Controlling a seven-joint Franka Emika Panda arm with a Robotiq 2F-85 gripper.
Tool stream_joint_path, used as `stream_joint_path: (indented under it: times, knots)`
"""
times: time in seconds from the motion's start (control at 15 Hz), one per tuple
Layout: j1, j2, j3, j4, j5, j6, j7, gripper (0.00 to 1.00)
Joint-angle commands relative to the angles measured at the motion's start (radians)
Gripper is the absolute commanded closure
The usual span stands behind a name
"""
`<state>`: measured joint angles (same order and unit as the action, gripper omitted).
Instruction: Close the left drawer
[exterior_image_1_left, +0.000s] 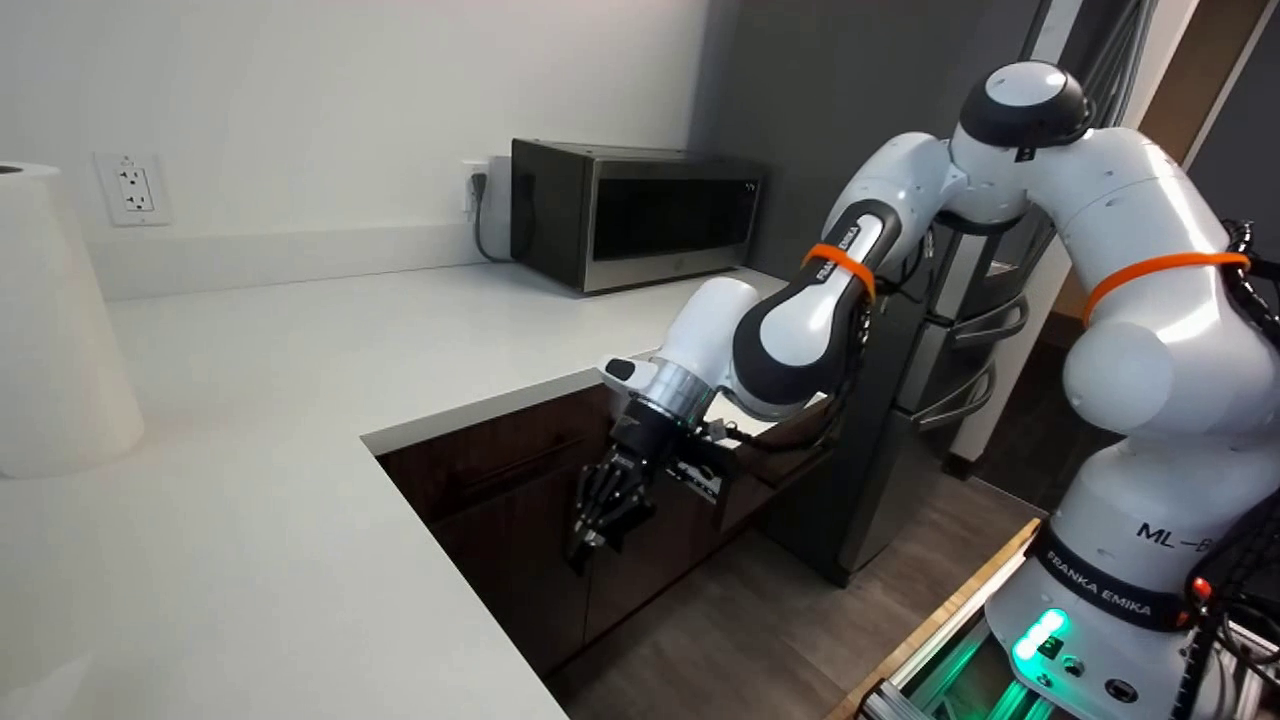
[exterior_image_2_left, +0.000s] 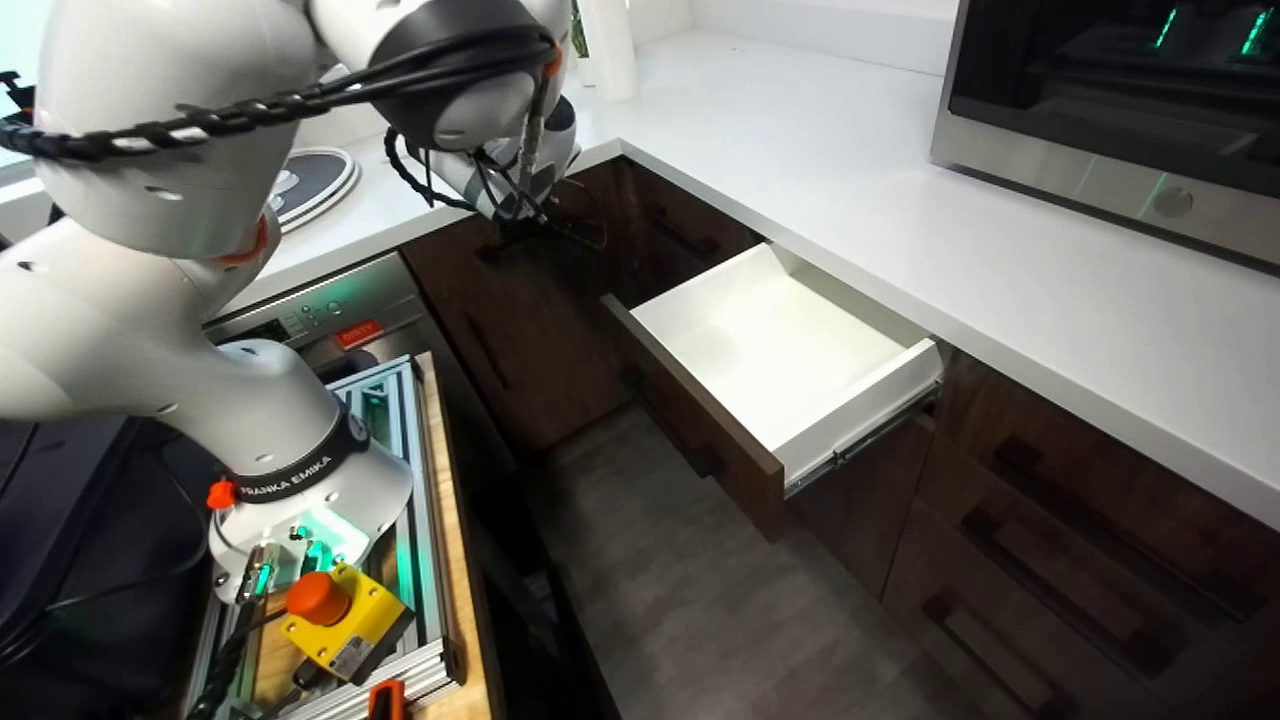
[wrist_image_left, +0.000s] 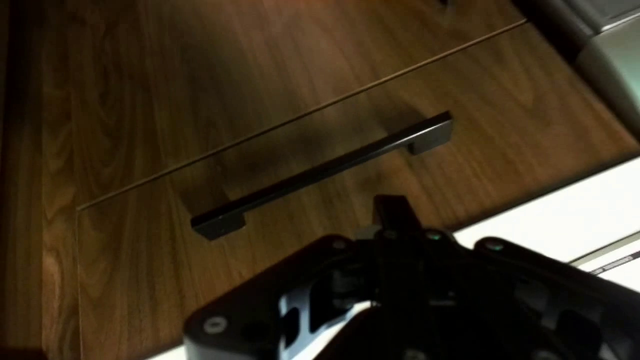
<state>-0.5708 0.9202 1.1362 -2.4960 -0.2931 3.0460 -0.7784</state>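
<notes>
A drawer with white inner walls and a dark brown wood front (exterior_image_2_left: 745, 470) stands pulled out in an exterior view. A second drawer front (wrist_image_left: 310, 220), brown wood with a dark bar handle (wrist_image_left: 325, 172), fills the wrist view and looks shut and flush. I cannot tell from the frames which of these is the left drawer. My gripper (wrist_image_left: 392, 205) is shut and empty, its tips in front of that shut wood front, beside the handle, apart or touching unclear. In an exterior view the gripper (exterior_image_1_left: 590, 540) hangs below counter height. In an exterior view the gripper (exterior_image_2_left: 520, 215) is partly hidden by cables.
A white countertop (exterior_image_1_left: 250, 400) juts over the cabinets. A microwave (exterior_image_1_left: 640, 215) and a paper roll (exterior_image_1_left: 60, 330) stand on it. Another shut drawer (exterior_image_2_left: 680, 235) sits in the corner beside the open one. A dishwasher (exterior_image_2_left: 330, 310) stands near the robot base.
</notes>
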Motion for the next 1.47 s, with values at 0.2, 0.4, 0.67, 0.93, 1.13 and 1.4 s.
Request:
stream_joint_path:
  times: [0.2, 0.4, 0.67, 0.93, 1.13, 1.4]
  knots:
    - [-0.387, -0.214, 0.391, -0.111, 0.131, -0.523, 0.218, 0.72]
    - [-0.520, -0.243, 0.553, -0.059, 0.200, -0.781, 0.325, 0.51]
    - [-0.710, -0.195, 0.809, -0.038, 0.251, -1.017, 0.585, 0.22]
    - [-0.865, -0.105, 1.054, -0.046, 0.336, -1.197, 0.883, 0.00]
    - [-0.788, -0.103, 0.981, 0.006, 0.293, -1.197, 0.857, 0.00]
    - [-0.801, -0.094, 0.992, 0.001, 0.296, -1.202, 0.878, 0.00]
